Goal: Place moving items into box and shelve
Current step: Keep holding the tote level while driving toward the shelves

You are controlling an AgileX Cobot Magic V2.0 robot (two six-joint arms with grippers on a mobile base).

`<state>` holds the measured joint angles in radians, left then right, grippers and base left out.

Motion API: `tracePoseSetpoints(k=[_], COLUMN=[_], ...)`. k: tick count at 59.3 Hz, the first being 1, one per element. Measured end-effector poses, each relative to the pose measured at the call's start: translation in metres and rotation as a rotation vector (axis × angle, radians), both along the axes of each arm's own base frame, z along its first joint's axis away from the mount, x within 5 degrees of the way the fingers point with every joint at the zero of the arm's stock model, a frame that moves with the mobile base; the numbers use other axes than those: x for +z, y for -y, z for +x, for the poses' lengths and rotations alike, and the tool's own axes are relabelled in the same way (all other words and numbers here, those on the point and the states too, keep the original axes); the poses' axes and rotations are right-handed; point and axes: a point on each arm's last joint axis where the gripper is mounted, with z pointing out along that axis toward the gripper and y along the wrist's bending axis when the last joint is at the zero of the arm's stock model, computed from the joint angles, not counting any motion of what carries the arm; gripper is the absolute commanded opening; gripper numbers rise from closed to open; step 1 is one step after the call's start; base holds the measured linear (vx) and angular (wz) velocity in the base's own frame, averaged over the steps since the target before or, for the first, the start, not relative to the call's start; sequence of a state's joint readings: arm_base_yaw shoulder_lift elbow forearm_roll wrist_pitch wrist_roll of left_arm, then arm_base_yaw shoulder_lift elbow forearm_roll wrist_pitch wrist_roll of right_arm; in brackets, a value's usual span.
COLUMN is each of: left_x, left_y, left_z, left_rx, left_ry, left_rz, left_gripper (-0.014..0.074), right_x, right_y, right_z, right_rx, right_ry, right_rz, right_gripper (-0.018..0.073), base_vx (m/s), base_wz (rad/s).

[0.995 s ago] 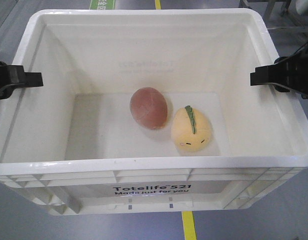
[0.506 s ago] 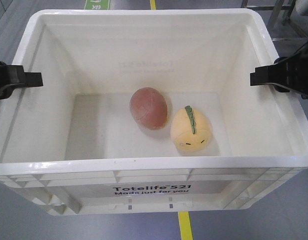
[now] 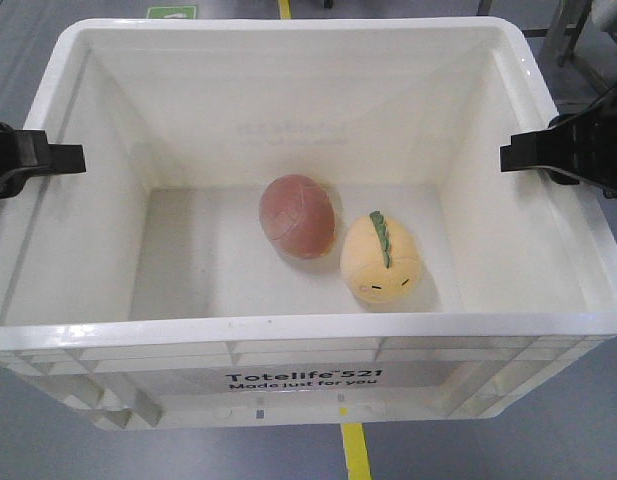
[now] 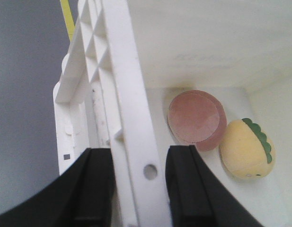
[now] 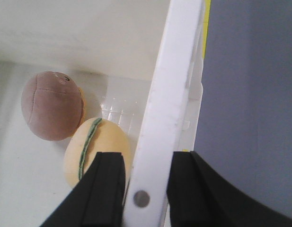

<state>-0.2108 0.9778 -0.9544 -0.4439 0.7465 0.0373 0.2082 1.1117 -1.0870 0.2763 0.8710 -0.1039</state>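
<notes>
Box (image 3: 308, 332) rims clamped by left hand (image 4: 138, 163), right hand (image 5: 146, 168).

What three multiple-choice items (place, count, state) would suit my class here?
1. Where does the yellow toy lie? A floor; B inside the white tote; C shelf.
2. How many toys are in the tote? A one; B two; C three.
3. What are the left end effector and right end effector doing? A hanging open; B holding a toy; C clamping the tote's walls.
Answers: B, it rests on the tote's bottom beside the reddish-brown toy; B, only those two show; C, each straddles a side rim.
</notes>
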Motion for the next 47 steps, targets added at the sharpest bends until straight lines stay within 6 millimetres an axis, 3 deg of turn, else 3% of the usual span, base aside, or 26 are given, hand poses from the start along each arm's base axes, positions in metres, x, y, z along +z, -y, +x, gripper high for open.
tracePoseSetpoints(k=[24,47], left_x=[0.0000,0.0001], left_y=[0.0000,0.0000], left_z=[0.0000,0.0001], left_rx=[0.000,0.000], left_ry=[0.000,0.001], left_rz=[0.000,0.000], left_gripper=[-0.0003,-0.0003], right_x=[0.0000,0.0001], right_y=[0.0000,-0.0001], right_z=[0.0000,0.0001], right_rx=[0.000,0.000], right_ry=[0.000,0.001], right_rz=[0.000,0.002], right_gripper=[-0.0004,-0.0004], base_vx=[0.36,0.33], base_wz=[-0.24,-0.47])
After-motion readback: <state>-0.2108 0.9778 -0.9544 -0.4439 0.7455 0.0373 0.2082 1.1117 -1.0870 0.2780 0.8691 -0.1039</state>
